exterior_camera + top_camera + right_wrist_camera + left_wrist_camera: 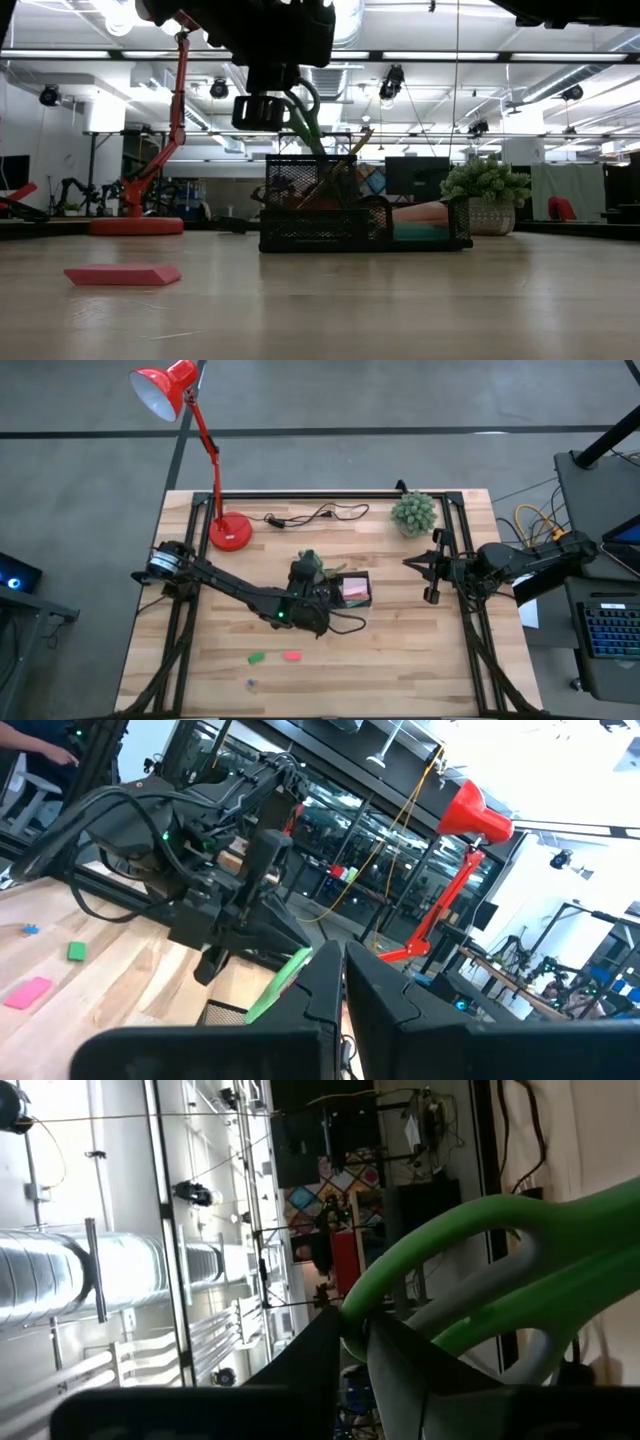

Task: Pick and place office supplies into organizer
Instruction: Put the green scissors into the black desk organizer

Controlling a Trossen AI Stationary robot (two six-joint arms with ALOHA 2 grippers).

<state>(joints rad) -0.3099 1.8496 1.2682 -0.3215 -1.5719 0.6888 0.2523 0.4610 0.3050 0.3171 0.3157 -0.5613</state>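
The green-handled scissors (pixel 308 118) hang over the black mesh organizer (pixel 310 215), handles up, with my left gripper (pixel 262 112) shut on them; from above they show beside the gripper (pixel 309 564). Their lower part slants down into the organizer, and I cannot tell whether it touches the bottom. A pink sticky-note pad (pixel 353 590) lies in the organizer (pixel 366 600). A green piece (pixel 257 657), a red piece (pixel 292 655) and a tiny blue piece (pixel 250 682) lie on the table nearer the front edge. My right gripper (pixel 343 960) waits shut at the table's right side, touching nothing. My left gripper pinches the rim of one green handle loop (pixel 352 1312) between its two fingers. The fingers (pixel 400 1350) come at it level, above the organizer's left end. The scissors hang tilted below the hold, blades slanting down into the organizer.
A red desk lamp stands with its round base (pixel 230 532) at the far left. A black cable (pixel 315 515) lies along the far edge, and a small potted plant (pixel 413 512) stands at the far right. Bare wood stretches in front of the organizer.
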